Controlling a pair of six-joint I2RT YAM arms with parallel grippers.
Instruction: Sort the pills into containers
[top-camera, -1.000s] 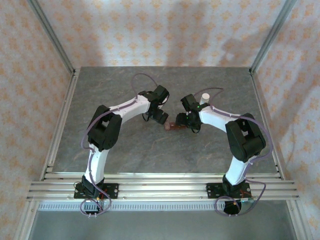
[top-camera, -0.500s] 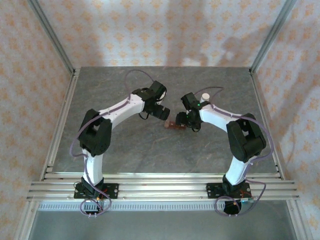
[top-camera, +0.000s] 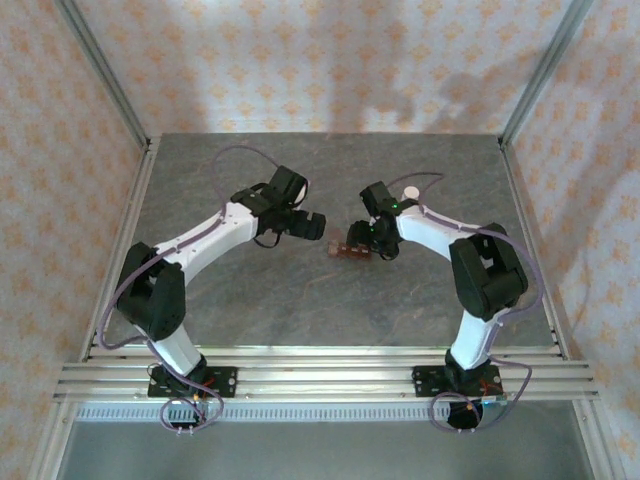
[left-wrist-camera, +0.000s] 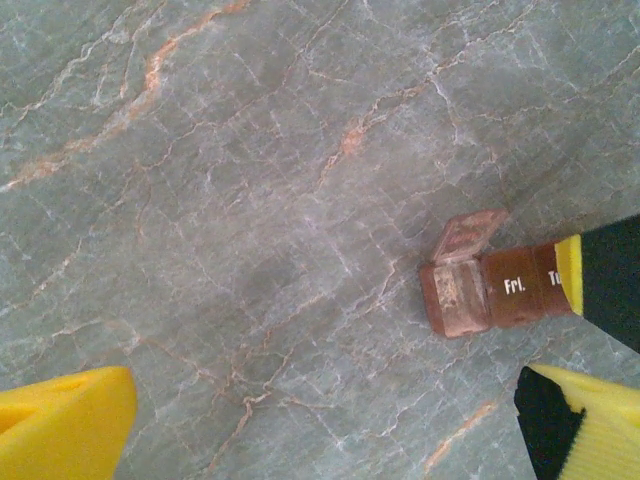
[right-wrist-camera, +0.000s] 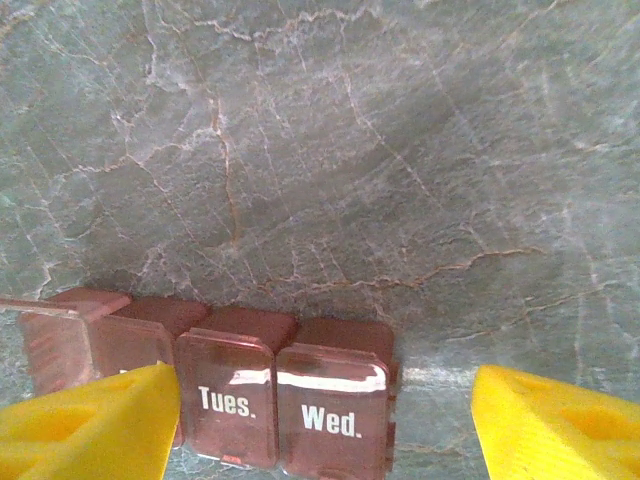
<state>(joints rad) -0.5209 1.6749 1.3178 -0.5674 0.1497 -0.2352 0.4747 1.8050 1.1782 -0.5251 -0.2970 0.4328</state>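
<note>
Judging by how things lie, the sorting has barely begun. The pill organizer (top-camera: 350, 250), a reddish-brown strip of four joined compartments, lies flat near the middle of the bench (top-camera: 300, 310). Only the end compartment's lid (left-wrist-camera: 468, 235) is flipped up. The lids marked "Fri." (left-wrist-camera: 513, 287), "Tues." (right-wrist-camera: 227, 400) and "Wed." (right-wrist-camera: 332, 400) are down. Whether any pill lies in the open compartment cannot be told through the tinted plastic, so three compartments, perhaps all four, are left to fill. A white bottle (top-camera: 410, 191) stands upright beyond the right arm, apart from the strip.

The right gripper (top-camera: 368, 240) hangs low at the strip's right end. From its wrist camera its jaws stand open and grip nothing: one yellow finger (right-wrist-camera: 100, 420) overlaps the compartment beside the open one, and the other is clear of the "Wed." end with bare bench between them. The left gripper (top-camera: 308, 226) has its jaws spread wide and empty, hanging over bare bench to the left of the strip.

Compared with a second ago, the left arm has drawn away. Its gripper was just beside the strip's left end and is now well apart from it, and its elbow has swung out toward the left rail. The right gripper and the organizer sit about where they were.
</note>
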